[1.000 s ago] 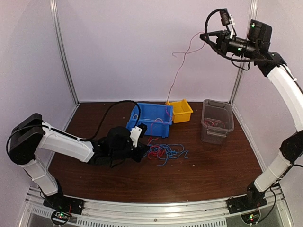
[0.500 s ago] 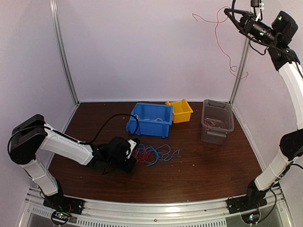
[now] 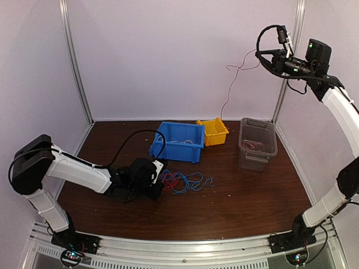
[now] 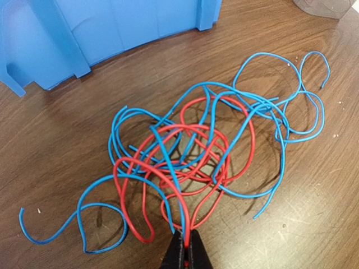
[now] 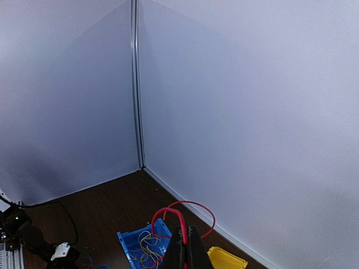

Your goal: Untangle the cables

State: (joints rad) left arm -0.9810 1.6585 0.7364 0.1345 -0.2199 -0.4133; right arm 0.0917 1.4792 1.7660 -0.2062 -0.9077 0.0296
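A tangle of blue and red cables (image 3: 182, 181) (image 4: 202, 145) lies on the brown table in front of the blue bin. My left gripper (image 3: 159, 180) (image 4: 185, 240) rests low at the tangle's left edge. It is shut on a red strand and a blue strand of the tangle. High at the back right, my right gripper (image 3: 259, 54) (image 5: 187, 241) is shut on a single red cable (image 3: 230, 88) (image 5: 168, 212). That cable hangs down toward the yellow bin, free of the tangle.
A blue bin (image 3: 178, 140) (image 5: 126, 244) holding thin yellow cables stands behind the tangle, and its wall (image 4: 84, 33) shows in the left wrist view. A yellow bin (image 3: 213, 131) (image 5: 227, 259) sits to its right. The clear bin (image 3: 257, 143) holds red cables. White walls enclose the table.
My right arm swung up to the right, then came back down left, pulling the red cable free of the pile. My left gripper dragged the tangle slightly toward the left.
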